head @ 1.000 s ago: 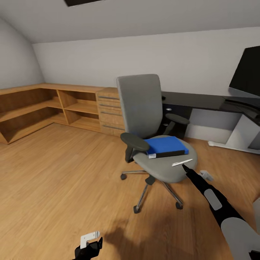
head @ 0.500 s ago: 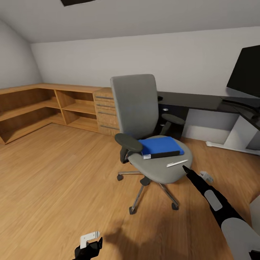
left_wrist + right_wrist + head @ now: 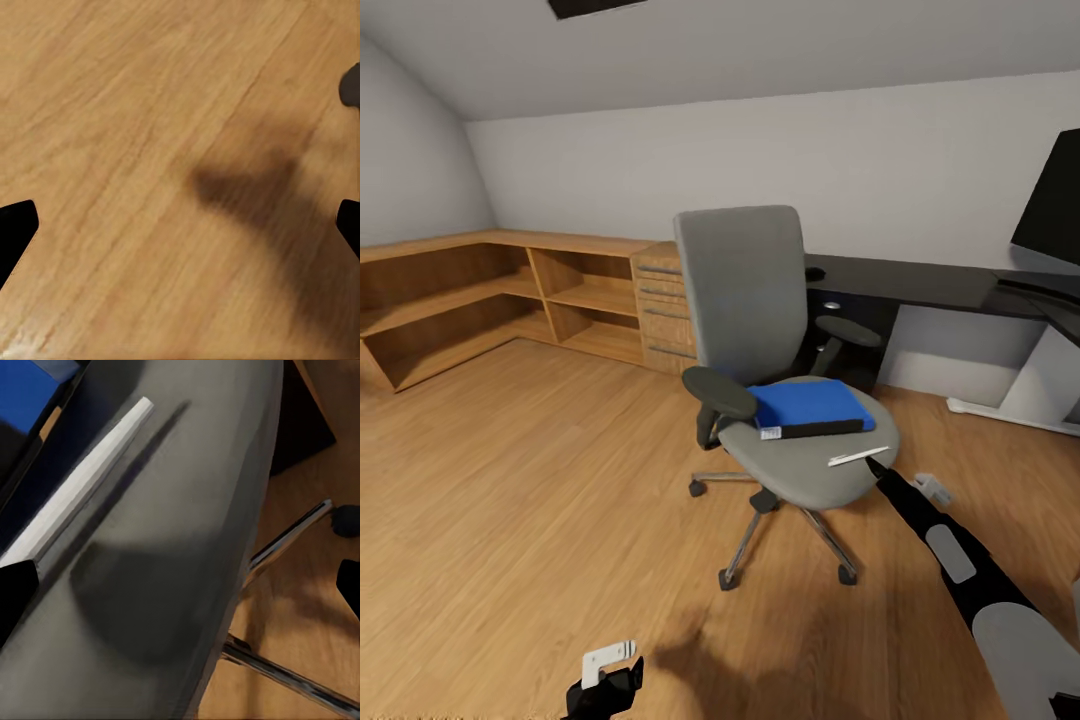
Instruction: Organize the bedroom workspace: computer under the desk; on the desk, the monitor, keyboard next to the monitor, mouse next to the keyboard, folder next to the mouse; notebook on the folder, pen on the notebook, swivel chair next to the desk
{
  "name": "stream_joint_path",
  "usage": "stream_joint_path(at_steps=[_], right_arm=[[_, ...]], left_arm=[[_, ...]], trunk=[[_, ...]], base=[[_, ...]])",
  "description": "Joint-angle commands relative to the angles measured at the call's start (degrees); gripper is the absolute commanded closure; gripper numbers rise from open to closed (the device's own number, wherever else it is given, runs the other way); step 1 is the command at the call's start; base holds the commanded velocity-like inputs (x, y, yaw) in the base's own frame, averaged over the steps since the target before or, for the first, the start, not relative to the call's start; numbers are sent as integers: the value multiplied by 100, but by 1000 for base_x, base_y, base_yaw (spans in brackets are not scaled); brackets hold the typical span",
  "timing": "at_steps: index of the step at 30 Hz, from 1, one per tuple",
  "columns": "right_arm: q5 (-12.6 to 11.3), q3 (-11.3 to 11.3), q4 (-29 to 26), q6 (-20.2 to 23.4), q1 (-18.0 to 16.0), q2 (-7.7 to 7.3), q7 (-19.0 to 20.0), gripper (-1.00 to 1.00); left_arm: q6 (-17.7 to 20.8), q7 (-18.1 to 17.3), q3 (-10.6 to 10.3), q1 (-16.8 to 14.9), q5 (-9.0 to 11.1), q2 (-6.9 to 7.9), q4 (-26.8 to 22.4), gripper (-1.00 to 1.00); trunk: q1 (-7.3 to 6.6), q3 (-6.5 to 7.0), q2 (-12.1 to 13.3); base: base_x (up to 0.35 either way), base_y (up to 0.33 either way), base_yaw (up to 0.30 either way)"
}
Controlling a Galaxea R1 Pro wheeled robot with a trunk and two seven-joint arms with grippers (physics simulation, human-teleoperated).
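Left gripper (image 3: 605, 672), nearest the camera, hangs low over bare wooden floor (image 3: 510, 500); in the left wrist view its fingertips (image 3: 16, 229) sit at opposite edges of the picture, spread wide, nothing between them.

Right gripper (image 3: 875, 467) is at the front edge of the swivel chair (image 3: 770, 350) seat, its tip just beside the pen (image 3: 858, 456). In the right wrist view the fingertips (image 3: 15, 592) stand wide apart with nothing clasped, over grey seat padding; the pen (image 3: 82, 484) lies flat on the seat, one end reaching the left fingertip. Whether it touches cannot be told.

Pen: thin, pale silver-white, unmarked.

Just behind it, a black strip forms the front edge of the bright blue folder (image 3: 808, 403). A small white label shows at the strip's left end; its print is too small to read. Folder rests flat on the seat, toward the backrest.

Chair: grey padding, black armrests, chrome star base on castors.

Beyond stands the glossy black desk (image 3: 920, 283), with the monitor (image 3: 1052, 212) at the right edge. A wooden shelf unit (image 3: 510, 290) lines the far wall.
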Motion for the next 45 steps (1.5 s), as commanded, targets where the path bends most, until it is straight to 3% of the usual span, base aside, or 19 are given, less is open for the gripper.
stream_joint_path(at_steps=[1,14,24,45], right_arm=[[-22,-1,359,50,2,4,25,-100],[-19,-26,359,50,2,4,33,-100],[-19,-27,359,50,2,-5,33,-100],[-22,-27,359,50,2,-5,33,-100]], left_arm=[[-16,5,5,-4,38,-4,4,-100],[-16,5,13,-4,50,-2,4,-100],[-17,5,10,-4,55,3,4,-100],[-16,6,10,-4,55,0,4,-100]], trunk=[[0,-5,-1],[0,-5,-1],[0,-5,-1],[0,-5,-1]], base=[[0,0,165],[6,0,173],[248,0,139],[155,0,12]])
